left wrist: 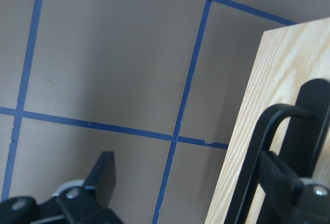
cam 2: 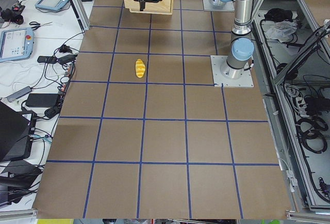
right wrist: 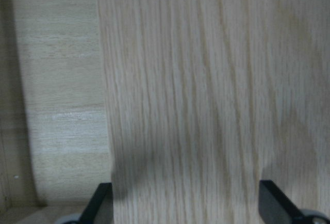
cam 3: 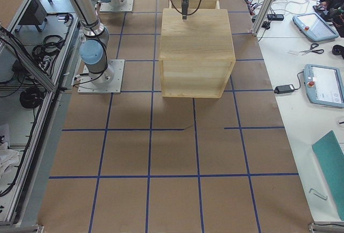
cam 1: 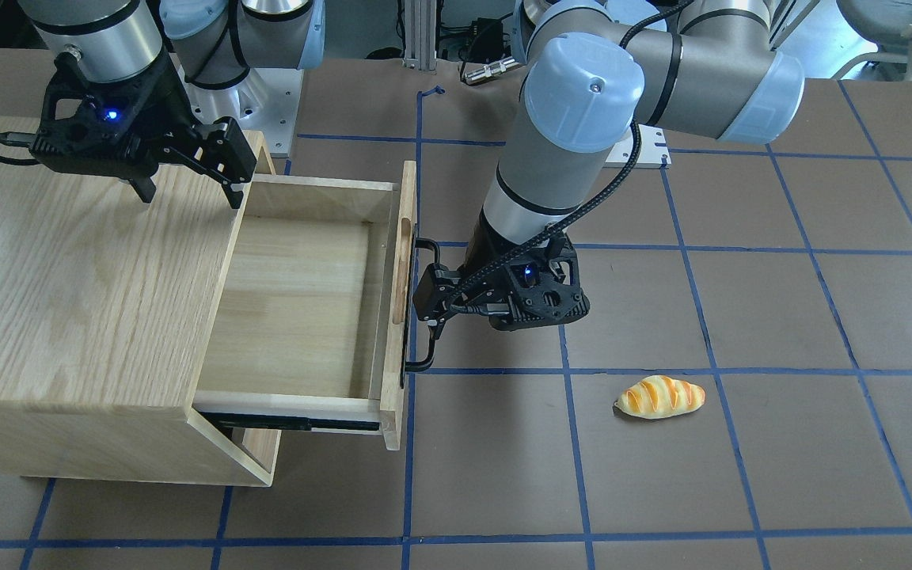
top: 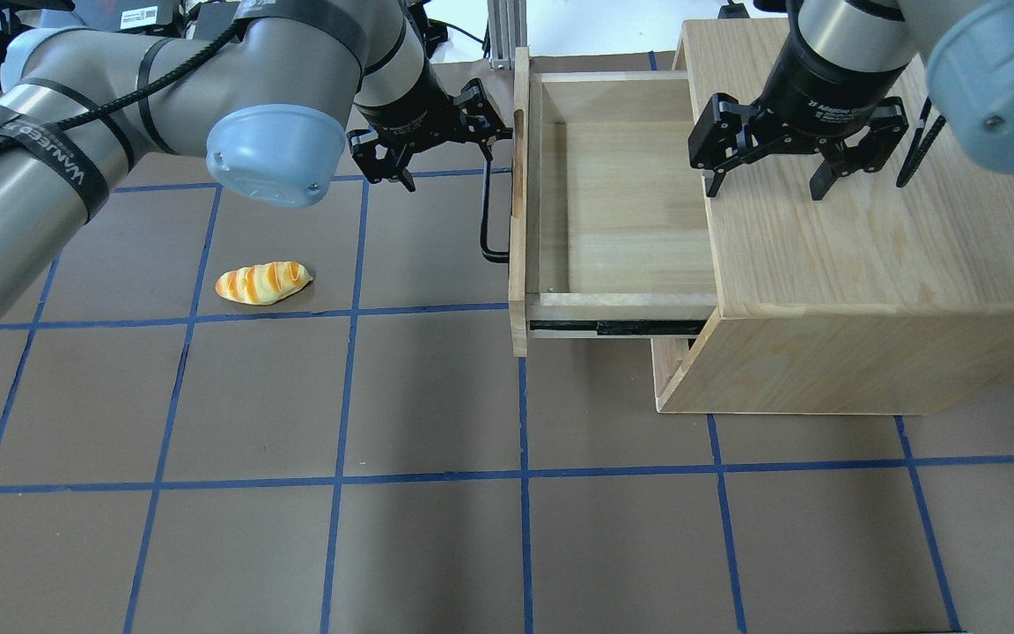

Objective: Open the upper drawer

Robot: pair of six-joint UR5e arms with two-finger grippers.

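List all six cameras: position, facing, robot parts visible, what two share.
Left wrist: looks down past left gripper at upper drawer front.
Right wrist: looks down on cabinet top; right gripper fingertips.
Overhead: behind robot, facing forward-down; both grippers.
Front-facing: across table, facing robot; both grippers.
Exterior left: table's left end; left arm nearer.
Exterior right: right end; right arm nearer.
Shared: overhead, front-facing show bread roll.

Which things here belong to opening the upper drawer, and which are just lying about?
Job: upper drawer, handle, left gripper open at the handle, cabinet.
Lying about: bread roll; right gripper, open, above the cabinet top.
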